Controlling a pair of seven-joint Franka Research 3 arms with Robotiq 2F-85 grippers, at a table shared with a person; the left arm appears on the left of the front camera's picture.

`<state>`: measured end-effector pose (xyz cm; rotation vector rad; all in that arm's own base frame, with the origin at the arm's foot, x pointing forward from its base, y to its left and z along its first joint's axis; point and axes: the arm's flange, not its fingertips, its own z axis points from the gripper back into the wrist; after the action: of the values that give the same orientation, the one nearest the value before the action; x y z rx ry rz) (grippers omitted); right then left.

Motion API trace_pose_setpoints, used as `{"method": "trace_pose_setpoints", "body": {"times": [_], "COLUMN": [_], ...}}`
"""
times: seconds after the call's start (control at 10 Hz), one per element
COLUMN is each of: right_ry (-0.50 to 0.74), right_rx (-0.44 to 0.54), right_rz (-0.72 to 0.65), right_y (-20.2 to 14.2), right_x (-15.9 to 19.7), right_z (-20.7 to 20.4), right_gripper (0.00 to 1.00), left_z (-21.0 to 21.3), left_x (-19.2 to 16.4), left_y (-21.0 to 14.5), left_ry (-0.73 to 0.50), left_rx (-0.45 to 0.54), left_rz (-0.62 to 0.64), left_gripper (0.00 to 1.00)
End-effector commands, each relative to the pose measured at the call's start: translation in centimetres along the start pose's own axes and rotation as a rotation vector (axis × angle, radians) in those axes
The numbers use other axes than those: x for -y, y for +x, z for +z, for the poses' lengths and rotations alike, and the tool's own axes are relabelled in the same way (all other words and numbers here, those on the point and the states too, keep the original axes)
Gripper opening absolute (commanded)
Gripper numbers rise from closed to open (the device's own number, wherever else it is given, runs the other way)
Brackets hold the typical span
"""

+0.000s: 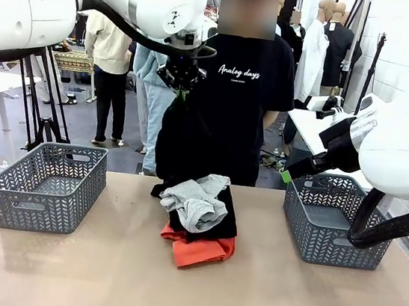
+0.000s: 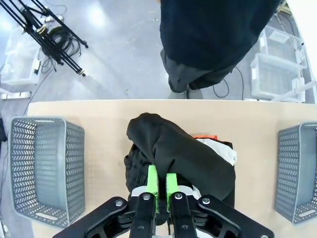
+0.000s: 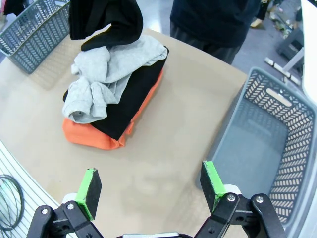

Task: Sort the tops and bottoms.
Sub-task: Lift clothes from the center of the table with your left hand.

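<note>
My left gripper [image 1: 181,82] is raised high over the table's far side, shut on a long black garment [image 1: 177,146], the bottoms, which hangs down to the pile. In the left wrist view the green fingers [image 2: 152,182] pinch this black cloth [image 2: 183,153]. On the table lies the pile: a light grey top [image 1: 197,199] uppermost, a black layer [image 1: 214,226] under it, an orange-red top [image 1: 199,249] at the bottom. Whether that black layer belongs to the lifted garment I cannot tell. My right gripper [image 3: 151,186] stands open and empty above the table's right part, beside the pile [image 3: 106,74].
A grey plastic basket [image 1: 46,185] stands at the table's left, another [image 1: 335,219] at the right, below my right gripper [image 1: 288,175]. A person in a black T-shirt [image 1: 254,92] stands at the far edge behind the hanging cloth. Bare tabletop lies in front of the pile.
</note>
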<state>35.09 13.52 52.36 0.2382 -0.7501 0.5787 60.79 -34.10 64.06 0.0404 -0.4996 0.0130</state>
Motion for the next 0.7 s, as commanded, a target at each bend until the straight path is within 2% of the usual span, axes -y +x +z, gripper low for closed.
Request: {"method": "trace_pose_setpoints", "body": {"times": [0.0,0.1,0.3,0.6], "right_ry": [0.004,0.004,0.004,0.004], "right_rx": [0.008,0.008,0.008,0.008], "right_rz": [0.003,0.003,0.003,0.003], "right_y": [0.0,0.0,0.0,0.0], "right_x": [0.2,0.2,0.2,0.2], "right_z": [-0.2,-0.2,-0.2,-0.2], "right_gripper": [1.0,1.0,1.0,1.0], "left_z": [1.9,4.2,9.1,12.7], "left_x": [-1.3,-2.3,-3.5,-3.7], "left_y": [1.4,2.8,4.7,5.2], "left_ry": [0.029,0.071,0.086,0.009], "left_rx": [0.029,-0.029,0.074,0.13], "left_rz": [0.004,-0.001,-0.032,-0.052], "left_gripper": [0.0,0.0,0.0,0.0]}}
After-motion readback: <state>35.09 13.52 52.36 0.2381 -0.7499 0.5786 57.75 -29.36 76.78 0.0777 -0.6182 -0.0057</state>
